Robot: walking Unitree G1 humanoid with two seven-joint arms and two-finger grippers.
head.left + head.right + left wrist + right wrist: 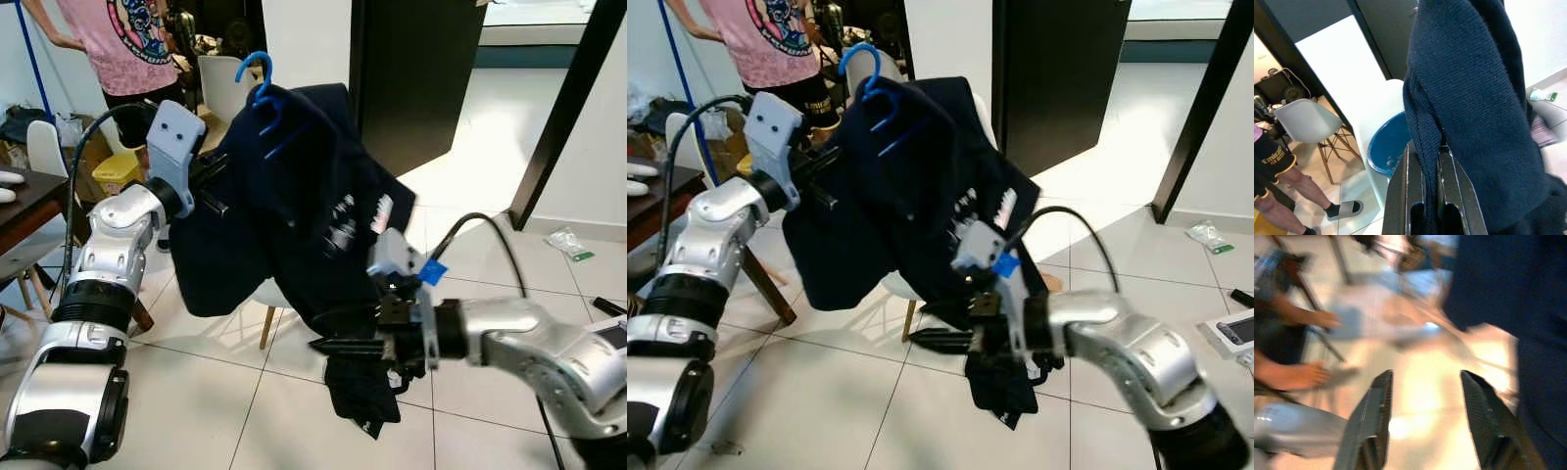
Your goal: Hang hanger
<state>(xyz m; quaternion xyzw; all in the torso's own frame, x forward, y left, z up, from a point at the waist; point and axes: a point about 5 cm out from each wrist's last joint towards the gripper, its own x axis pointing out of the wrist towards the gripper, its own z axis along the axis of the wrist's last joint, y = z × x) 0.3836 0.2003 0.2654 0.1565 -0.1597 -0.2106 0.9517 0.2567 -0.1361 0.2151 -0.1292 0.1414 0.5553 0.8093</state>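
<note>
The left claw (1431,161) was clamped on the shirt (294,196); the hanger (257,78) hook rose just above it; the right claw (1425,416), wide apart, hovered below.

The hanger (257,80) is bright blue, and the garment (294,211) draped on it is dark navy with small white and pink print. Beside the garment, silver arms carry black fingers (1400,196). Behind it, a person's T-shirt (122,44) is pink with a dark round graphic.

Home: tiled floor (225,411), dining chair (1310,122)
</note>
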